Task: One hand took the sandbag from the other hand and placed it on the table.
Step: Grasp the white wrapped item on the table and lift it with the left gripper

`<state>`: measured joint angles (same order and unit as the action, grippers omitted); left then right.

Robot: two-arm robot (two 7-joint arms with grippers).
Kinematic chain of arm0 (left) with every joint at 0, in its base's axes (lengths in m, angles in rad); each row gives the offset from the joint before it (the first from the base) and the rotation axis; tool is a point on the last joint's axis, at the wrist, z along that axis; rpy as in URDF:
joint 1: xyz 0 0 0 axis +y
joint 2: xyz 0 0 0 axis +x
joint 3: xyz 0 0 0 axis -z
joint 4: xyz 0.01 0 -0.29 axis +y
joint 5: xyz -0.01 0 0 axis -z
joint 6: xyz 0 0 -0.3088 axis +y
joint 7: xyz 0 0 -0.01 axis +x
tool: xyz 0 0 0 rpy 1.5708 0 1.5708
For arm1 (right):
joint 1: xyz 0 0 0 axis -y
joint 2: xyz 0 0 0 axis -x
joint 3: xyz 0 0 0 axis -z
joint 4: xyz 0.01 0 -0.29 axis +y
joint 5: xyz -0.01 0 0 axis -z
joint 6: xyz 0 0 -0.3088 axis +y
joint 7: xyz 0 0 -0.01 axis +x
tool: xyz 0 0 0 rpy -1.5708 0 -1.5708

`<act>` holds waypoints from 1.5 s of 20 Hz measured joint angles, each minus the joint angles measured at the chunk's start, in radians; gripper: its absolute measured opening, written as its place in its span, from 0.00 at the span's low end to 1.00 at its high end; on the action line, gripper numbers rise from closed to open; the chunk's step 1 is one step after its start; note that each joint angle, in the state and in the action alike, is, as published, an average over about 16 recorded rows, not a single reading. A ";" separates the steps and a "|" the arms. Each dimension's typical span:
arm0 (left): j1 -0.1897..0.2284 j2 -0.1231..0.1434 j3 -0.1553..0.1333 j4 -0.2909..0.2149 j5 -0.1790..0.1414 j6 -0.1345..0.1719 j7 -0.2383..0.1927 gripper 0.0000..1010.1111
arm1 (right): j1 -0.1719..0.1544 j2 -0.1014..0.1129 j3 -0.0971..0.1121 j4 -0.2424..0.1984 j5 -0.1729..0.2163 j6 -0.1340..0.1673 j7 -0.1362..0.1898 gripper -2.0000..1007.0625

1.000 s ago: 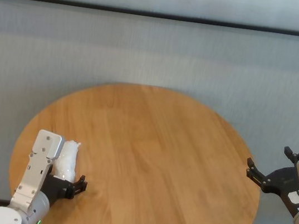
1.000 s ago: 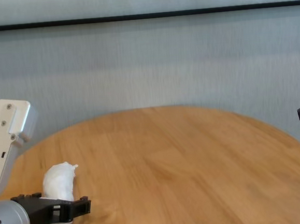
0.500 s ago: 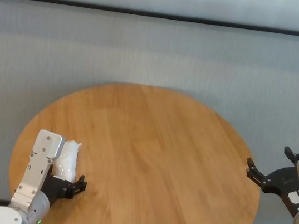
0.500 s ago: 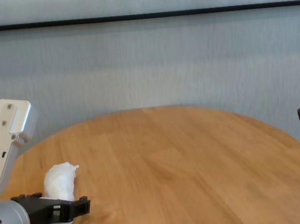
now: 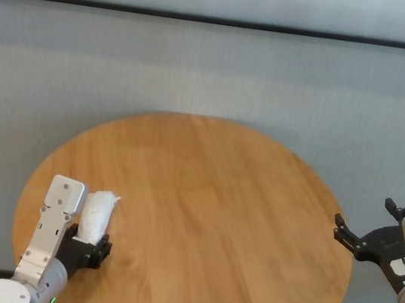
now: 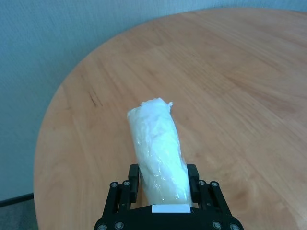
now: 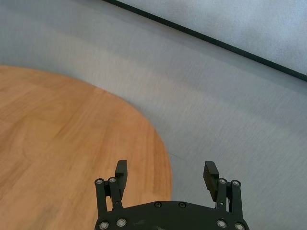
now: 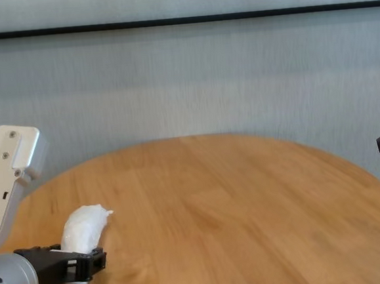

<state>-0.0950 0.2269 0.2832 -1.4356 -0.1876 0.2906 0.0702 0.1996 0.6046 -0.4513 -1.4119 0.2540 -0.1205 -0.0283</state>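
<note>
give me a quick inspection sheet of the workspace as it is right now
surface: round wooden table, bare wood around the bag
job's things: white sandbag at the table's left side
clutter: nothing seen
claws: left claw closing on the sandbag, low over the table; right claw open, off the table's right edge
cables: nothing seen
surroundings: grey wall behind, with a dark stripe near its top

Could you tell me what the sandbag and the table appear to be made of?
The sandbag, between the left hand's closing fingers: white filling in clear, glossy plastic wrap, judging by crinkles and shine. The table: light brown wood planks, smooth finish, with visible grain and seams; possibly veneer.
</note>
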 joint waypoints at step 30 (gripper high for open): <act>0.000 0.000 0.000 0.000 0.000 0.001 0.000 0.39 | 0.000 0.000 0.000 0.000 0.000 0.000 0.000 0.99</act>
<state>-0.0953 0.2269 0.2835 -1.4359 -0.1871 0.2915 0.0706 0.1996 0.6046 -0.4513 -1.4119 0.2540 -0.1205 -0.0283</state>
